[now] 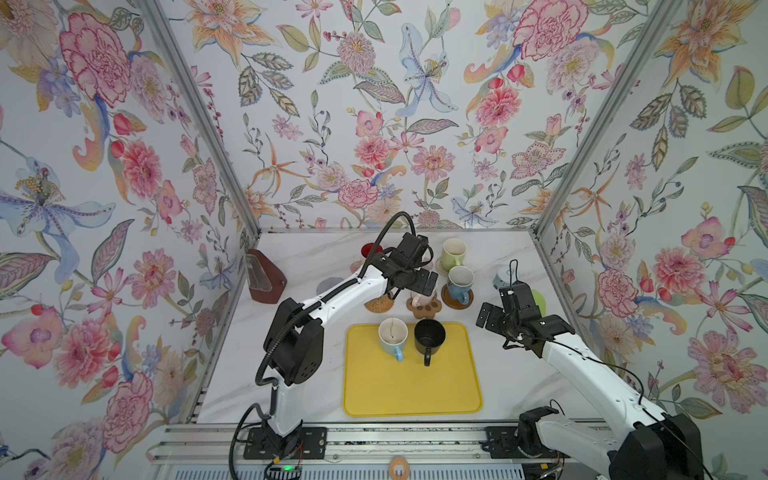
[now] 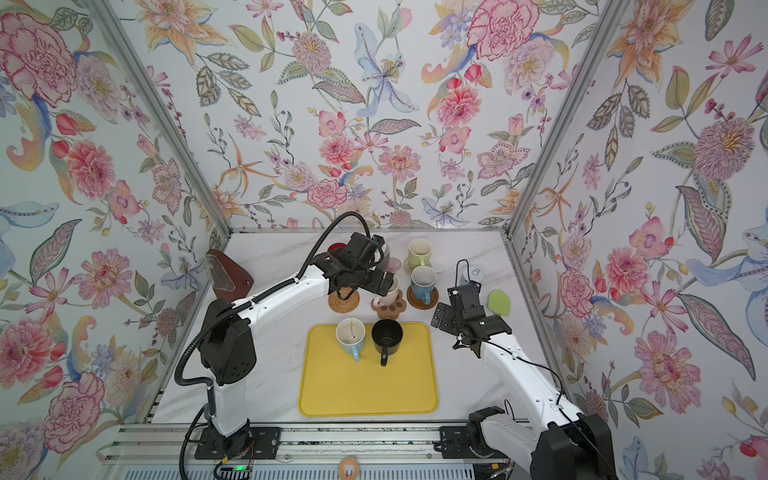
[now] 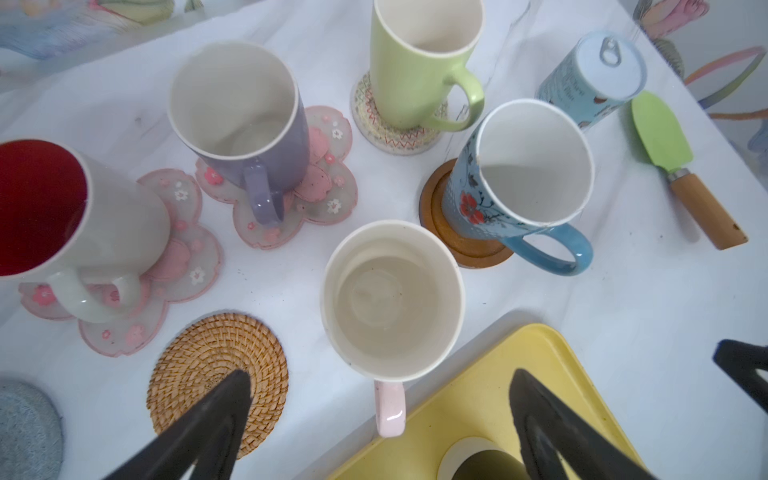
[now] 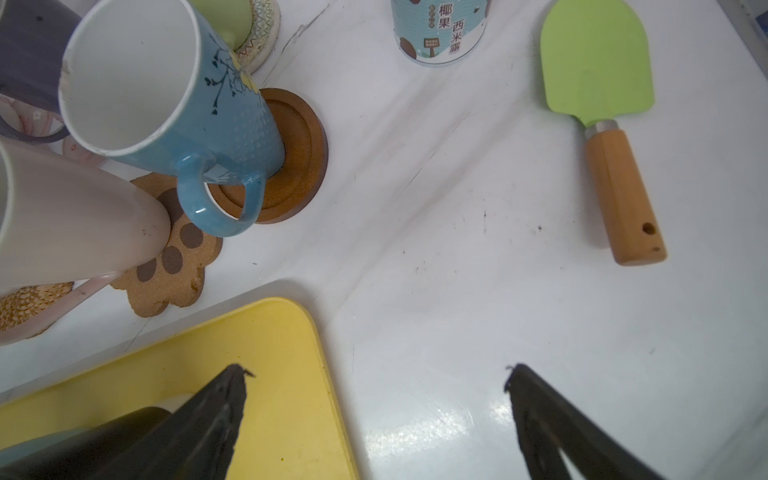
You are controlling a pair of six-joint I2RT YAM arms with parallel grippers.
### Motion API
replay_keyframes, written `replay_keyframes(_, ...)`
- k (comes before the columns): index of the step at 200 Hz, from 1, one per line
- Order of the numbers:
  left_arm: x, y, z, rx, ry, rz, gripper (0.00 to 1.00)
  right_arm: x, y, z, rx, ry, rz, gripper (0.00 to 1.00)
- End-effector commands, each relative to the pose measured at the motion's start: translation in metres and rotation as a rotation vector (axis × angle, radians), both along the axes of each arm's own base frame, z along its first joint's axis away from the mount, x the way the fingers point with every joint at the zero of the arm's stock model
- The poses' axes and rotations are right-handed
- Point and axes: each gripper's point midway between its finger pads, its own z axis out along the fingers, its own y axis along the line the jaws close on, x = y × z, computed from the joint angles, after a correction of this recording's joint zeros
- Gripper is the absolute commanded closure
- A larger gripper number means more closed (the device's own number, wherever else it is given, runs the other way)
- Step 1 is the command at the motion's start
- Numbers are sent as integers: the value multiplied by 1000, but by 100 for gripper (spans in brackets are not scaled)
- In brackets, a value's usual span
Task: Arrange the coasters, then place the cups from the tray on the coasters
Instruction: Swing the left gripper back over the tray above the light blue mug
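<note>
Left gripper (image 3: 382, 374) jaws wide apart, empty; we see pink cup (image 3: 392, 299) standing free on paw coaster (image 4: 174, 257). Right gripper (image 4: 376, 368) also spread, empty. In both top views tray (image 1: 411, 386) sits lower centre, light blue cup (image 1: 392, 334) and black cup (image 1: 429, 336) on it near its upper edge.

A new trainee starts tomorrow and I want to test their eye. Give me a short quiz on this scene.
1. How many mugs stand on the tray?
2. True or false: the rattan coaster bears a mug.
3. The pink mug stands on: A paw coaster, B rattan coaster, C tray?
Key: 1 two, the light blue mug and the black mug; 2 false; 3 A.
</note>
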Motion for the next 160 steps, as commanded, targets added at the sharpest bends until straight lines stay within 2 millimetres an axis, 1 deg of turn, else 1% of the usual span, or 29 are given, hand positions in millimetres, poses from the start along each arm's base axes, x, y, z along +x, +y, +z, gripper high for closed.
replay_keyframes(1,8,30,40,-44,-112,107,1,4,-1,13,-3,-33,5,1)
replay_keyframes(13,7,49,56,-64,-162,163,1,5,-1,13,-2,-33,5,1)
replay_keyframes(14,6,52,54,-59,-161,170,1,5,-1,13,-2,-33,6,1)
replay_keyframes(28,0,80,71,-91,-211,238,1,6,-1,14,-3,-33,5,1)
replay_keyframes(33,-3,90,69,-91,-217,263,1,6,0,13,-2,-32,7,1)
replay_keyframes(35,-6,96,80,-110,-237,275,1,6,0,14,-1,-33,7,1)
replay_keyframes(41,-12,110,84,-120,-249,304,1,7,0,14,0,-35,7,1)
replay_keyframes(56,-25,144,88,-144,-271,388,1,8,2,13,6,-39,12,1)
replay_keyframes(67,-38,166,81,-148,-273,442,1,10,3,12,8,-42,13,1)
replay_keyframes(82,-54,189,74,-169,-271,495,1,12,5,10,17,-41,19,1)
replay_keyframes(94,-67,201,66,-179,-255,523,1,14,8,9,24,-38,27,1)
replay_keyframes(117,-86,214,52,-183,-215,550,1,16,13,4,28,-30,39,1)
replay_keyframes(139,-101,220,39,-187,-165,558,1,16,15,-1,23,-23,53,1)
replay_keyframes(160,-113,224,31,-207,-136,567,1,14,16,-4,23,-23,59,1)
